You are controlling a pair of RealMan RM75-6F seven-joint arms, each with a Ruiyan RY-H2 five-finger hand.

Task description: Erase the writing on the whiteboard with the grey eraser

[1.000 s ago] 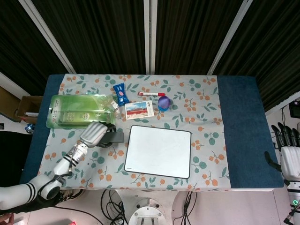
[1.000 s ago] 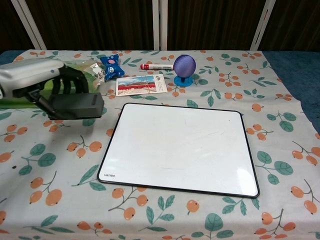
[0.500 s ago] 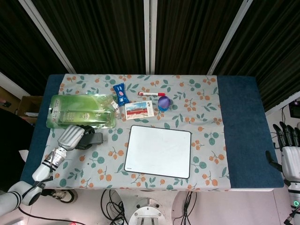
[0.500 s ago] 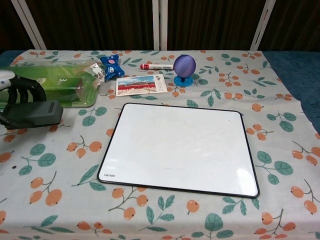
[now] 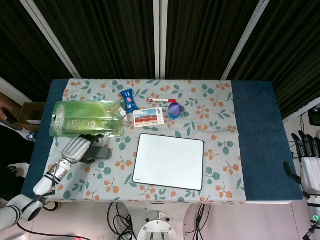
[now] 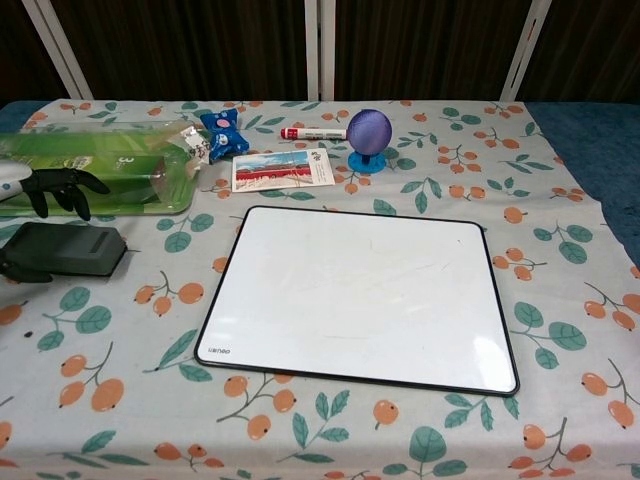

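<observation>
— Where do we see the eraser (image 6: 68, 249)?
— Flat on the cloth, left of the whiteboard (image 6: 363, 297), long axis left-right.
— And our left hand (image 5: 76, 148)?
— Just above it, fingers apart, holding nothing; much nearer than our right hand (image 5: 310, 161), also open.

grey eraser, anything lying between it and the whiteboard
Nothing visible does. The grey eraser lies on the cloth left of the whiteboard, and only bare printed tablecloth separates them. The green packet sits behind that path, not across it.
</observation>
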